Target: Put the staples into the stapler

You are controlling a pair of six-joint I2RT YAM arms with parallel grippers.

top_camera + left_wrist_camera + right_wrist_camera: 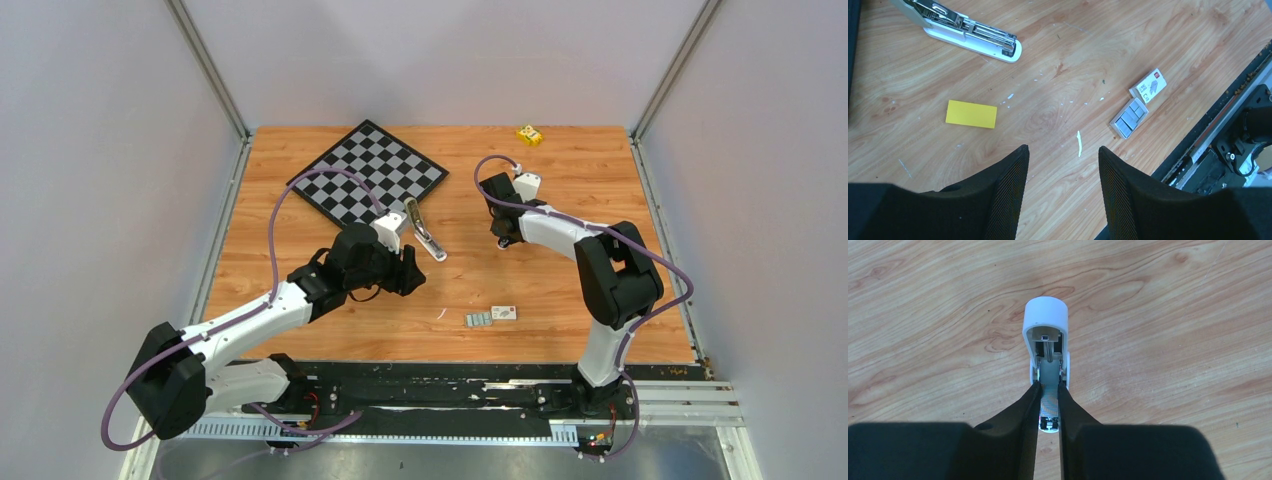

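A stapler (1045,315) stands open under my right gripper (1048,386), its white rounded lid raised. The fingers are shut on the sides of its metal tray. In the top view this gripper (503,238) points down at mid-table and hides that stapler. A second open stapler (425,232) (968,32), with a white base and shiny tray, lies beside the chessboard. The staples (1129,116) (479,319) are grey strips in a small tray near the front edge. My left gripper (1063,150) (405,270) hangs open over bare wood, left of the staples.
A small white labelled box (1148,85) (504,313) lies against the staples. A flat yellow rectangle (971,114) lies below the second stapler. A chessboard (368,172) sits at the back left and a yellow block (530,134) at the back edge.
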